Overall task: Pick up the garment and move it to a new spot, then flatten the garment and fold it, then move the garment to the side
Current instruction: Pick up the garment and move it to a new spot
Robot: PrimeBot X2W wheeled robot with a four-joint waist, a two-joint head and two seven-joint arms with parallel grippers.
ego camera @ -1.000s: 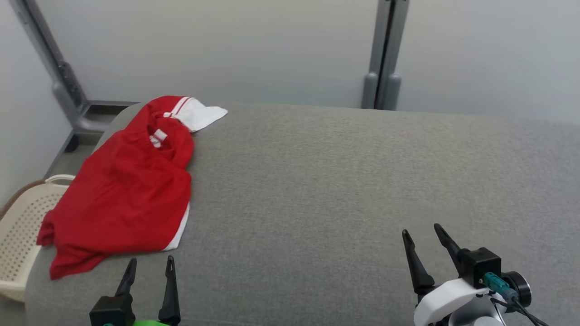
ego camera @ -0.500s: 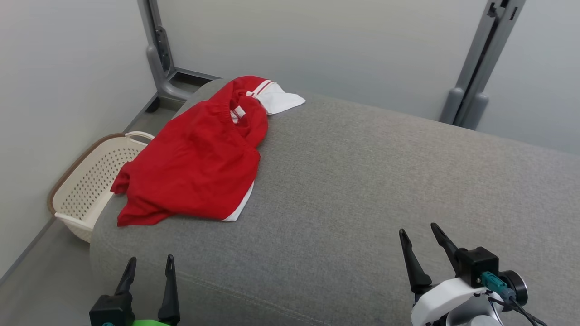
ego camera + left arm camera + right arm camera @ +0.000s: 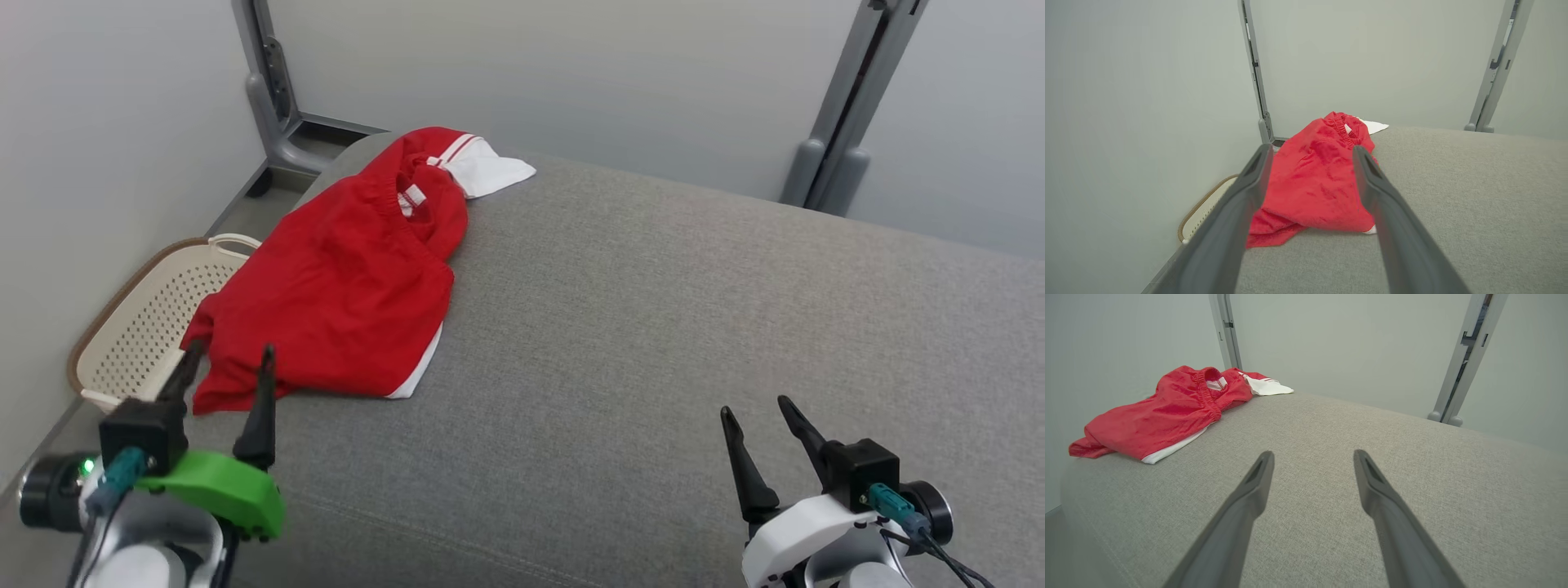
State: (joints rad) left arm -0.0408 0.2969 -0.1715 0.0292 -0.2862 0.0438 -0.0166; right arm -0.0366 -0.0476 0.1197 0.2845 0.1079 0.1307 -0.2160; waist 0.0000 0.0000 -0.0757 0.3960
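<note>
The red garment [image 3: 326, 302], trimmed in white, lies crumpled at the far left corner of the grey upholstered surface [image 3: 653, 327]. Its left edge reaches the rim, above a cream basket [image 3: 131, 327] on the floor. The left end effector [image 3: 231, 349] hovers just short of the garment's near hem, fingers spread wide and holding nothing. The right end effector [image 3: 754, 407] sits well apart over bare fabric at the near right, likewise wide open and empty.

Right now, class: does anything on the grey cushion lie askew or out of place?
The red garment lies crumpled at the grey cushion's left edge, one corner hanging over it beside the cream basket. Nothing looks spilled or damaged.
</note>
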